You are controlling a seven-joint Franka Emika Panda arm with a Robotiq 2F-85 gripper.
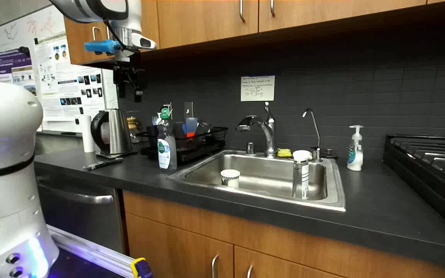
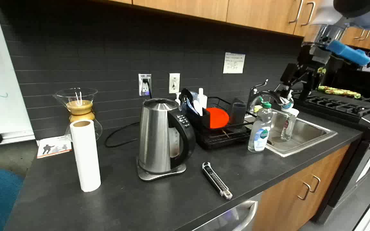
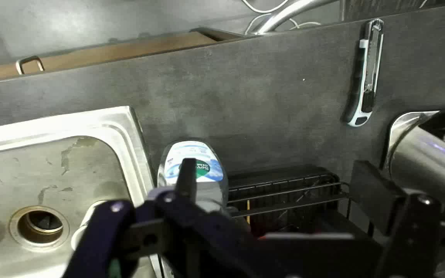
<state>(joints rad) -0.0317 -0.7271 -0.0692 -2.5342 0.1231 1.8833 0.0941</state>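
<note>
End effector hangs well above desk, fingers spread, nothing pinched. Soap bottle stands upright on desk beside sink, long axis vertical. Wrist view: bottle lower, partly behind left finger; dish rack to its right, utility knife farther right.

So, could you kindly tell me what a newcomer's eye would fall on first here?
Likely the black hand, open and empty above the counter, with a bright blue part mounted above it. Next, perhaps the shiny steel kettle on the counter, and the bright red item in the black dish rack beside it.
</note>
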